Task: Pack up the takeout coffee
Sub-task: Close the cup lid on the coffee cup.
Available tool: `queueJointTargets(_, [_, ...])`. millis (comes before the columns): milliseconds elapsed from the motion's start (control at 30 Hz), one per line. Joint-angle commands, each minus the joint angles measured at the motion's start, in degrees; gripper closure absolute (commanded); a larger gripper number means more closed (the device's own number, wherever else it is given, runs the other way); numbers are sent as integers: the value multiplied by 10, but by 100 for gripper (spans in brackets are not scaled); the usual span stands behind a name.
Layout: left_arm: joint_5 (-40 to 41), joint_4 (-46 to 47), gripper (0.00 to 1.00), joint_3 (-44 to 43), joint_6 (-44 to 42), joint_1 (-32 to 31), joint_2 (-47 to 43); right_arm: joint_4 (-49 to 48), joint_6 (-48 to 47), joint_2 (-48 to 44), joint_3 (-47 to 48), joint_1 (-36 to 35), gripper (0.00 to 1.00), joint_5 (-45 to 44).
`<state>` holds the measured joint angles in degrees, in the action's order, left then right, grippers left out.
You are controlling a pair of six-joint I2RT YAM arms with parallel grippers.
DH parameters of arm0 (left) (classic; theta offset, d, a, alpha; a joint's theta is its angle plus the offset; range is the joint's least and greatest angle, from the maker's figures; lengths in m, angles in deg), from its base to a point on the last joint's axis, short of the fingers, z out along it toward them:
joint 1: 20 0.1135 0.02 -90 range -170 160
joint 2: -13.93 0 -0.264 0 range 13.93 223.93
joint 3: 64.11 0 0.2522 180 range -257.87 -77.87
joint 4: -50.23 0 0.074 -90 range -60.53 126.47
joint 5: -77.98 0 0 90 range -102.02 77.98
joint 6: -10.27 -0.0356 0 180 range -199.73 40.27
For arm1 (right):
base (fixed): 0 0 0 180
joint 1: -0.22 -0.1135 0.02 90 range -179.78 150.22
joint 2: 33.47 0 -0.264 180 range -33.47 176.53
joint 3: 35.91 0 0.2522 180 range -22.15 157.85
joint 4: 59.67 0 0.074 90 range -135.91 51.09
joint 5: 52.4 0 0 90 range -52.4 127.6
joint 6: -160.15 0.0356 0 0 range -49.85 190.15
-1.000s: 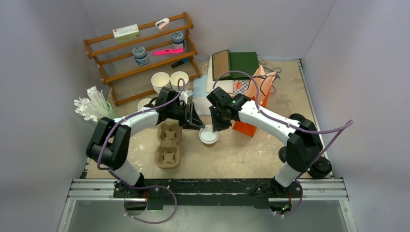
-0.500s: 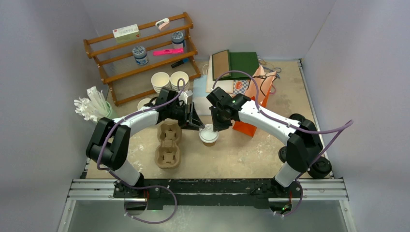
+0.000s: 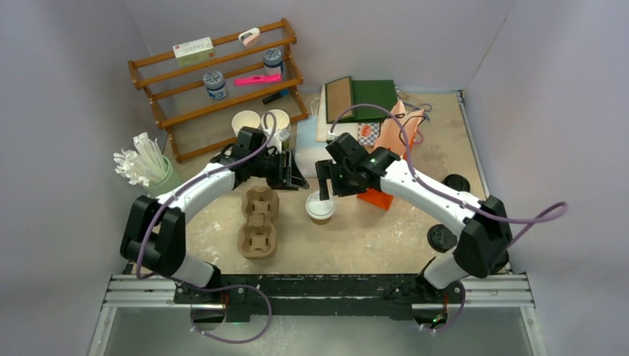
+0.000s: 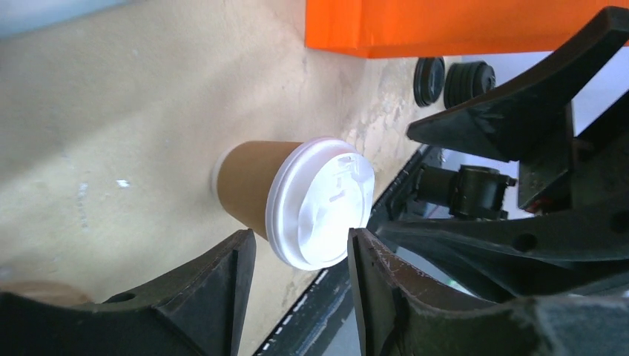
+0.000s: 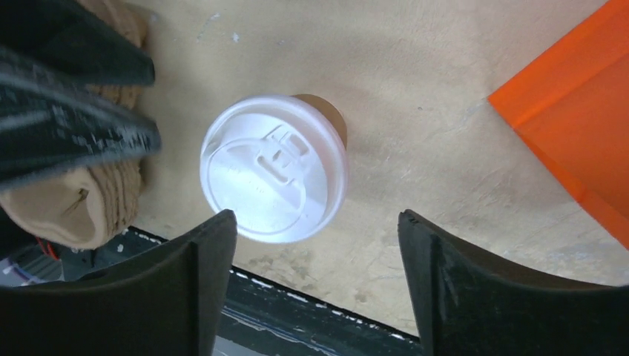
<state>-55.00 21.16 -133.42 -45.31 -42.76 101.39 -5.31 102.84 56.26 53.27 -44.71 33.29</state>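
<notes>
Right wrist | coffee cup (image 5: 274, 167) under spread right claw (image 5: 313, 216) — apparently untouched

I count one takeout coffee cup (image 3: 320, 208) of brown paper, with one white lid (image 5: 274, 167) on it. There is one stack of pulp cup carriers (image 3: 256, 222). Near the shelf stand two stacks of open paper cups (image 3: 245, 122) (image 3: 276, 119). The one wooden shelf (image 3: 134, 74) has three levels and carries two jars (image 3: 215, 81) (image 3: 272, 58), one pink marker (image 3: 257, 78) and one flat box (image 3: 193, 49). I see also one orange bag (image 3: 373, 197), one pale green cup (image 3: 167, 178) full of white sticks (image 3: 141, 159), too many for me to count, and three stacks of black round things (image 3: 443, 236) (image 3: 455, 181).
</notes>
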Motion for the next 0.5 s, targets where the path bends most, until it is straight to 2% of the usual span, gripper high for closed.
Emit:
queueJointTargets(0, [83, -33, 49, -28, -31, 23, -77, -67, -93, -67, -21, 2, 11, 7])
queueJointTargets(67, [98, -40, 49, -23, -32, 36, -96, -101, -148, -89, -34, 0, 3, 26])
queueJointTargets(100, [103, -41, 49, -18, -31, 41, -105, -112, -173, -96, -39, -3, 2, 34])
queueJointTargets(267, [101, -37, 49, 7, -23, 49, -127, -102, -300, -62, -27, -20, 1, 73])
queueJointTargets(467, [92, -38, 49, 12, -24, 49, -128, -90, -390, -26, -11, -61, 1, 45])
